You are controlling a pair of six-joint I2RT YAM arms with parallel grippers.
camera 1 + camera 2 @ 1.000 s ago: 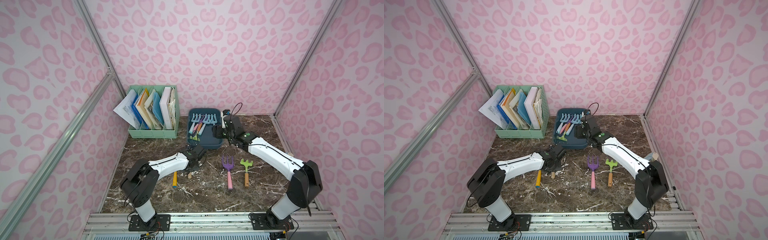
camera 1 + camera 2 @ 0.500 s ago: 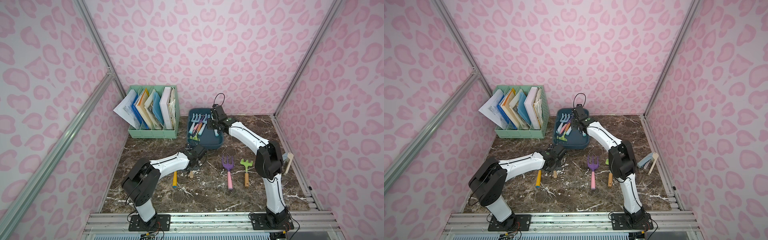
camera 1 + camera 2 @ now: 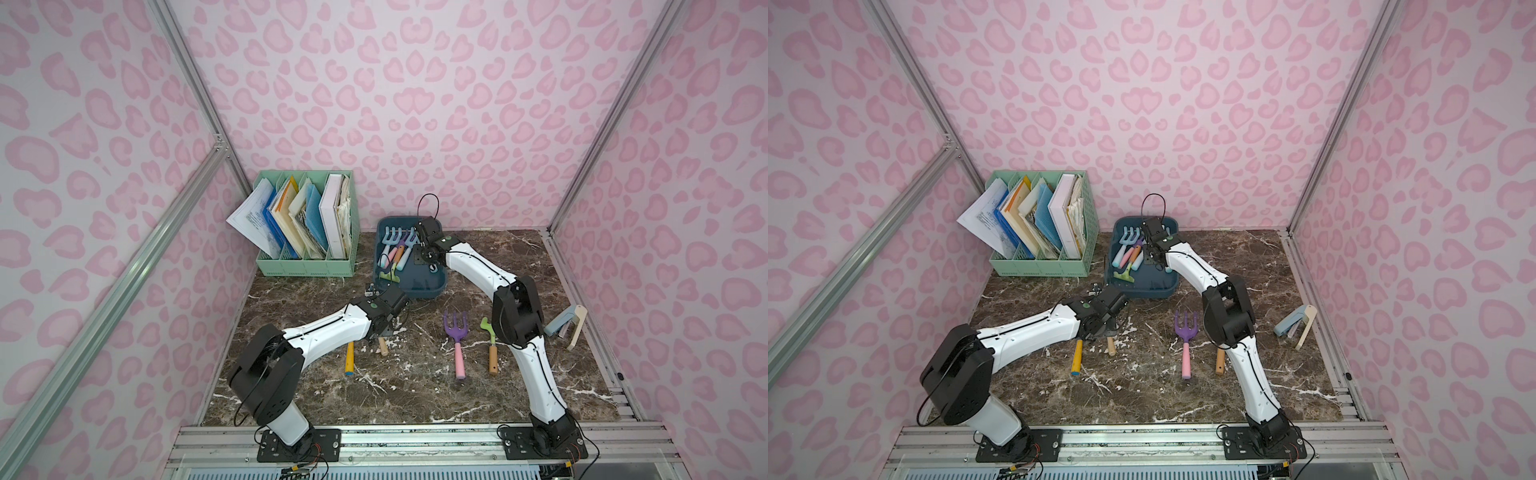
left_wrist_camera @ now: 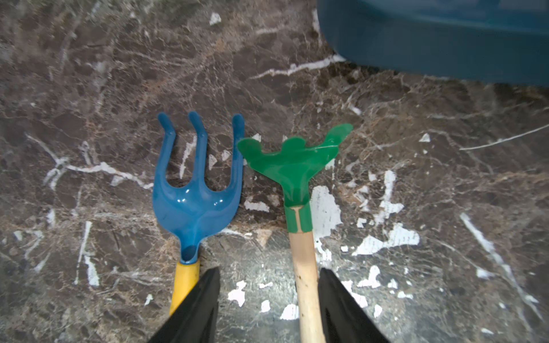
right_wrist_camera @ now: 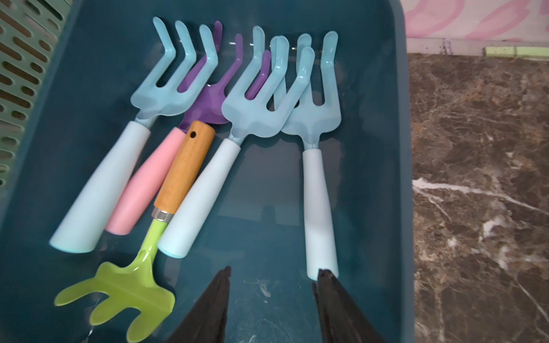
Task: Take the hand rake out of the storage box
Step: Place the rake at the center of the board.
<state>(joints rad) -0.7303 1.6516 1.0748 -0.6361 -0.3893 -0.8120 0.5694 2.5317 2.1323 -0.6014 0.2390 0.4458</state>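
Dark marble tabletop (image 3: 415,399) inside pink-spotted walls, with a green file rack (image 3: 307,266) at the upper left of both top views. Lower and to its right, the left claw (image 4: 269,276) hangs low over the table, its jaws now about half apart where a second ago they were shut. Between them, gripped by neither, lies the wooden handle of a dark green rake (image 4: 297,166), flat on the marble just beside a blue fork (image 4: 194,193) with a yellow handle. That rake has just been let go, so it counts as out. Further right, at the back centre, sits the storage box (image 3: 419,291) with five tools still inside: three pale blue rakes, a purple one with a pink handle, a lime one with a wooden handle. The right claw (image 5: 274,270) has swung in over the box and narrowed to a half-open gap, holding nothing. One fingertip (image 5: 329,291) is at the end of the pale blue rake (image 5: 319,208) that lies alone, probably the next to lift. At lower right a purple rake (image 3: 456,332) and a small green rake (image 3: 490,336) already lie out on the table, and what looks like an open stapler (image 3: 567,326) is at the right edge
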